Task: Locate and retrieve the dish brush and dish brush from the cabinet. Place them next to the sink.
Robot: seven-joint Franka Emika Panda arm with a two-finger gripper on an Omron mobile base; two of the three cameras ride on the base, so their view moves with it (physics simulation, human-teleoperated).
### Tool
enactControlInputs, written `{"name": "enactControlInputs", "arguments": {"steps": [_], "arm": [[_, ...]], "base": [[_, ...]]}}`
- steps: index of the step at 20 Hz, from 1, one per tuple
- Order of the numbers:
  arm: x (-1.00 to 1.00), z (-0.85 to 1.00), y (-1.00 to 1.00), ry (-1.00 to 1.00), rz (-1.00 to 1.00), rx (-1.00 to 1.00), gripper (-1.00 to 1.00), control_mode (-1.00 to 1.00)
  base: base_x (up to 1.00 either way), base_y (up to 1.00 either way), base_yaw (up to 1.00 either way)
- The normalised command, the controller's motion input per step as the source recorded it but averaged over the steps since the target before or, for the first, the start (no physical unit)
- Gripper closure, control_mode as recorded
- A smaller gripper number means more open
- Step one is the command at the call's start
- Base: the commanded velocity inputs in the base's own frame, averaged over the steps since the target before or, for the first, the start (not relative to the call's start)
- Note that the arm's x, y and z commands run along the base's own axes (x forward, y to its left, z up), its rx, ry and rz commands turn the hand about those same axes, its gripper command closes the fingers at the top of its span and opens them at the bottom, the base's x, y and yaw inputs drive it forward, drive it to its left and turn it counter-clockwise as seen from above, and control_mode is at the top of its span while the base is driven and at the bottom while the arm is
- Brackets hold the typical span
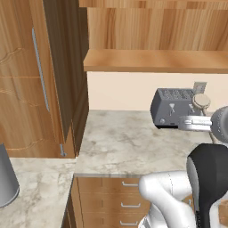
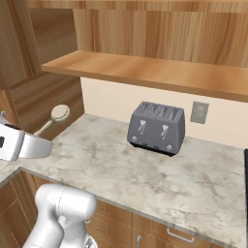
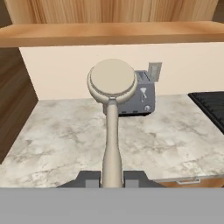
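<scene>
my gripper [image 3: 112, 178]: clamped tight on the handle of the beige dish brush [image 3: 112, 83], round head sticking out away from me
brush spot: up in the air over the marble counter [image 3: 65, 140]
behind it: grey toaster [image 2: 157, 127] by the wall
furthest: light wood cabinet [image 2: 145, 68] ledge up top

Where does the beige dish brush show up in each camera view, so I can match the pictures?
Left base view: beige dish brush at the right edge, its round head just in front of the toaster.
Right base view: brush at the left, held out from the gripper, well left of the toaster.
Hand view: brush at centre, handle rising from between the fingertips, head overlapping the toaster.
Shared landmark: the toaster.
</scene>
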Motion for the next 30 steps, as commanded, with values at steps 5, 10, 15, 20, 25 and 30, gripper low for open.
{"name": "enactControlInputs", "arguments": {"steps": [5, 10, 15, 20, 25, 30], "arm": [[-0.37, -0.10, 0.11, 0.03, 0.00, 0.00, 1.00, -1.00], [0.00, 0.00, 0.00, 0.00, 0.00, 0.00, 1.00, -1.00], [-0.01, 0.00, 0.00, 0.00, 0.00, 0.00, 1.00, -1.00], [-0.11, -0.01, 0.00, 0.03, 0.00, 0.00, 1.00, -1.00], [-0.16, -0.04, 0.00, 0.03, -0.01, 0.00, 1.00, 1.00], [0.00, 0.00, 0.00, 0.00, 0.00, 0.00, 1.00, 1.00]], "base": [[0.00, 0.00, 0.00], [0.00, 0.00, 0.00], [0.00, 0.00, 0.00], [0.00, 0.00, 0.00], [-0.41, 0.00, -0.03], [-0.77, 0.00, -0.05]]}}
